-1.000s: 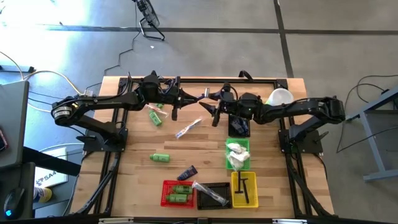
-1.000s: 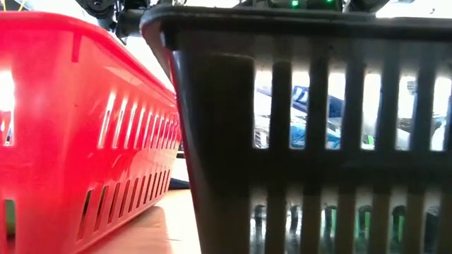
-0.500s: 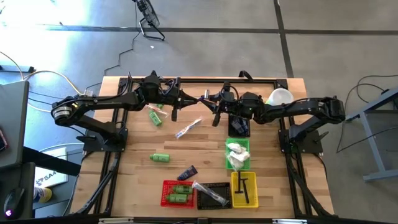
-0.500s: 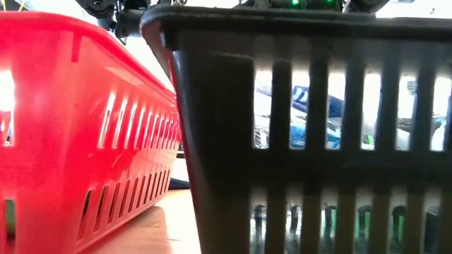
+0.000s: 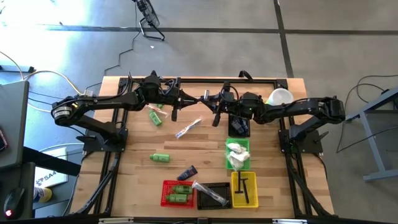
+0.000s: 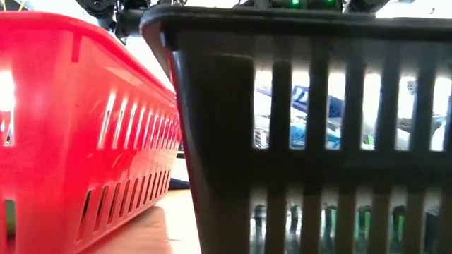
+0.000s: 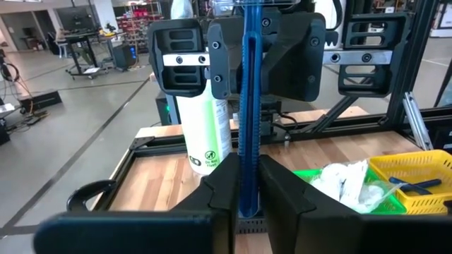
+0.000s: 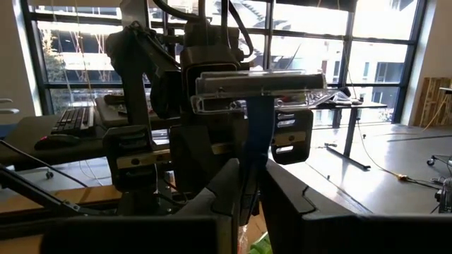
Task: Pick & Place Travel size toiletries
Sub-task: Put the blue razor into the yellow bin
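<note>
Razor in hand: razor with a blue handle and a clear head cover, held off the table (image 5: 137, 180) at upper centre of the high view, between the two arms.
Left gripper (image 5: 195, 99): reaches in from the left of the frame; jaws clamped on the blue handle, seen edge-on in the left wrist view (image 7: 248, 106).
Right gripper (image 5: 211, 100): reaches in from the right, facing the left one; jaws closed around the same handle, with the clear head cover (image 8: 258, 88) standing above its fingers.
Step in hand: arm-to-arm handover, judged from both grips sitting on one item.
Other toiletries loose: wrapped toothbrush (image 5: 188, 129), two green bottles (image 5: 160, 158) (image 5: 154, 117) and a navy tube (image 5: 187, 173), all on the table.
Likely destination: one of the baskets on the right side; a judgement only.
Next move calls for: one gripper to let go cleanly while the other keeps firm hold, then placement in a basket.
Risk: the slim handle may slip during the release.
</note>
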{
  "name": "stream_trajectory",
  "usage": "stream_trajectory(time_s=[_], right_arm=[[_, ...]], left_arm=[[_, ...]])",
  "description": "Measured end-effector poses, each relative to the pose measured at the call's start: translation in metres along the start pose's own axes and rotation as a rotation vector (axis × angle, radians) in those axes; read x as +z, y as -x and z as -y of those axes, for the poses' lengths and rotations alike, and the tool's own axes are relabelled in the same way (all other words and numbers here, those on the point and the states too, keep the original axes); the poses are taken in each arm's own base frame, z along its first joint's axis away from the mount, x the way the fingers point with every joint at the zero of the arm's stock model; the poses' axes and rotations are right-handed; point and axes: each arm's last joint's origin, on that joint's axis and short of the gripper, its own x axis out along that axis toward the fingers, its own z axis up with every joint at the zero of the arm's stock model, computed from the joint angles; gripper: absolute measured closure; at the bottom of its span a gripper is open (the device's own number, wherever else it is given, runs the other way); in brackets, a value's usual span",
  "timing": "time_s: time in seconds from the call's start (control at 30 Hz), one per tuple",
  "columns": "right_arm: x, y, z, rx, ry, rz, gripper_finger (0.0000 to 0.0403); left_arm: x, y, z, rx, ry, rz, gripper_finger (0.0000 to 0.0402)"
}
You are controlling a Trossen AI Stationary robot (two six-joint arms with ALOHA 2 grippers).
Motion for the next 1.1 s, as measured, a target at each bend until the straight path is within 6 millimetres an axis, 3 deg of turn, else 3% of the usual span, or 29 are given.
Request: stream_trajectory(time_s=[0.37, 0.53, 0.87, 1.1], right_arm=[[0.0, 0.0, 0.0, 0.0, 0.001, -0.003, 0.0371], [0.006, 0.007, -0.001, 0.003, -0.002, -0.048, 0.037], [0.039, 0.054, -0.016, 0.009, -0.093, -0.206, 0.0371], [0.044, 0.087, -0.03, 0.053, -0.308, -0.385, 0.0371]], left_arm=[[0.0, 0.0, -0.002, 0.05, 0.005, -0.007, 0.0261], [0.003, 0.003, -0.001, 0.054, 0.004, -0.004, 0.0244], [0.015, 0.021, 0.006, 0.053, 0.021, -0.042, 0.0242], [0.012, 0.023, 0.007, 0.047, 0.04, -0.083, 0.0242]])
